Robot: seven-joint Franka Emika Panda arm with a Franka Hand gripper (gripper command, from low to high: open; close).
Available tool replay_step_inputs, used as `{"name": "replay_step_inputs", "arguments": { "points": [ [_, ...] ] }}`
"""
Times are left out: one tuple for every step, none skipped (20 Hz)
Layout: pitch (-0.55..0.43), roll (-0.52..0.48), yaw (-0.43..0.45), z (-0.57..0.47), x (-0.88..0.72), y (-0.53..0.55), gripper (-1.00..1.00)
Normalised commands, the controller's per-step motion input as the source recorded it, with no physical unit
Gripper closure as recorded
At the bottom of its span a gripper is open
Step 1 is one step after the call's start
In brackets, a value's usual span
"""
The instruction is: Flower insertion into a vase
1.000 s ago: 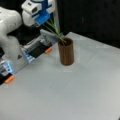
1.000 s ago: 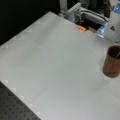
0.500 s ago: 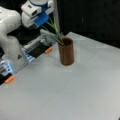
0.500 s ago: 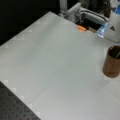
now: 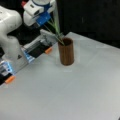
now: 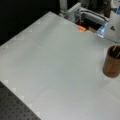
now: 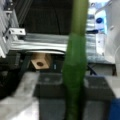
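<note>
While the hand hangs above the vase's left in a front view, fingers hidden, grip unreadable, the green flower stem slants into the brown vase on the table.

light: even, bright tabletop | background: dark | focus: soft, blurred

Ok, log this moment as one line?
end effector: up left of vase, gripping stem | green flower stem: lower end inside mouth | dark brown wood-coloured cylindrical vase: upright on white table
</note>
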Motion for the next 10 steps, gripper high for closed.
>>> {"name": "replay_step_inputs", "arguments": {
  "points": [
    [0.428, -0.077, -0.034, 0.21, 0.23, 0.13, 1.0],
    [0.523, -0.077, -0.035, 0.21, 0.26, 0.11, 1.0],
    [0.53, -0.078, -0.037, 0.21, 0.28, 0.1, 1.0],
    [0.536, -0.069, -0.053, 0.19, 0.32, 0.1, 1.0],
    [0.51, -0.07, -0.059, 0.17, 0.34, 0.09, 1.0],
    [0.594, -0.037, -0.115, 0.13, 0.39, 0.08, 1.0],
    [0.649, -0.029, -0.13, 0.09, 0.44, 0.08, 1.0],
    [0.639, -0.028, -0.128, 0.06, 0.47, 0.07, 1.0],
    [0.664, -0.032, -0.115, 0.04, 0.51, 0.07, 1.0],
    [0.666, -0.026, -0.101, 0.02, 0.56, 0.07, 1.0]
  ]
}}
